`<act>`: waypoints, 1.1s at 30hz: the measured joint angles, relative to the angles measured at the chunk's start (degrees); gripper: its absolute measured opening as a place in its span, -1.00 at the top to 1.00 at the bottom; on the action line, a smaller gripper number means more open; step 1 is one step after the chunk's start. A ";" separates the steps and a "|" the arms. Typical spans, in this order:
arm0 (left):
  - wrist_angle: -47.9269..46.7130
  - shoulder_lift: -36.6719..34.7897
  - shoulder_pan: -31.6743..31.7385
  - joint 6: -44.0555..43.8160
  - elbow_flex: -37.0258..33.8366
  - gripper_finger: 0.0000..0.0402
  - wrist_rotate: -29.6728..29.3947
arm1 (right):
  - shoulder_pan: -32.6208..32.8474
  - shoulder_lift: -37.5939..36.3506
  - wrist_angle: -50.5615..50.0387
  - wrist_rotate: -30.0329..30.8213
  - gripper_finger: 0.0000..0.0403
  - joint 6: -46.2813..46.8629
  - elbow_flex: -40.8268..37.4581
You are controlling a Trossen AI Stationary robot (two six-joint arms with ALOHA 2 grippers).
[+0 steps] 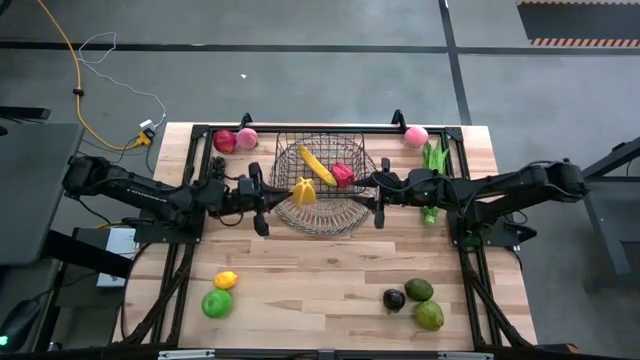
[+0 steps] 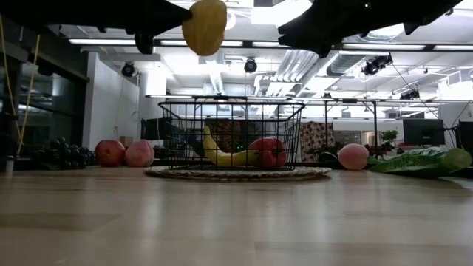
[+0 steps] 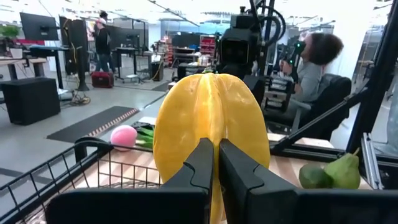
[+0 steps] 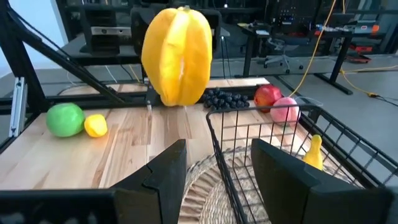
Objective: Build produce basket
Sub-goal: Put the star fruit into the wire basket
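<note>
A yellow ribbed starfruit (image 1: pixel 303 191) hangs in the air over the left rim of the dark wire basket (image 1: pixel 322 150), with my left gripper (image 3: pixel 215 146) shut on it. In the low view the starfruit (image 2: pixel 205 26) floats well above the basket (image 2: pixel 230 133). Inside the basket lie a banana (image 1: pixel 317 165) and a red piece (image 1: pixel 343 175). My right gripper (image 1: pixel 380 198) stands open at the basket's right rim with nothing between its fingers (image 4: pixel 163 171). My left gripper pinches one rib of the starfruit (image 3: pixel 214 127) between its two fingers, on the side facing the gripper. The fingers lie level and come from the table's left. The fruit stands upright and is lifted clear of basket and table.
The basket stands on a round woven mat (image 2: pixel 236 173). A red apple (image 1: pixel 225 140), a pink fruit (image 1: pixel 247 138) and dark grapes (image 4: pixel 224 98) lie far left. Another pink fruit (image 1: pixel 416 135) and green pods (image 1: pixel 433 160) lie far right. A lemon (image 1: pixel 226 280), a lime (image 1: pixel 216 303) and avocados (image 1: pixel 419 290) lie near.
</note>
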 joint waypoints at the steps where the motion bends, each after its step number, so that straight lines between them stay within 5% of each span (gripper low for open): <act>1: 0.07 0.00 0.00 0.00 0.00 0.99 0.02 | 0.01 0.38 -0.06 0.00 0.15 0.00 0.01; 13: 0.20 0.01 -0.02 1.78 0.00 0.99 -0.84 | 0.01 11.15 17.84 -1.08 0.15 -2.95 1.14; 18: 0.82 0.02 -0.02 2.01 0.00 0.99 -1.44 | 0.00 15.98 18.45 -5.21 0.15 0.28 5.70; 33: 1.44 0.02 -0.02 2.36 0.02 0.99 -3.71 | 0.57 21.55 16.04 -2.31 0.15 5.89 13.97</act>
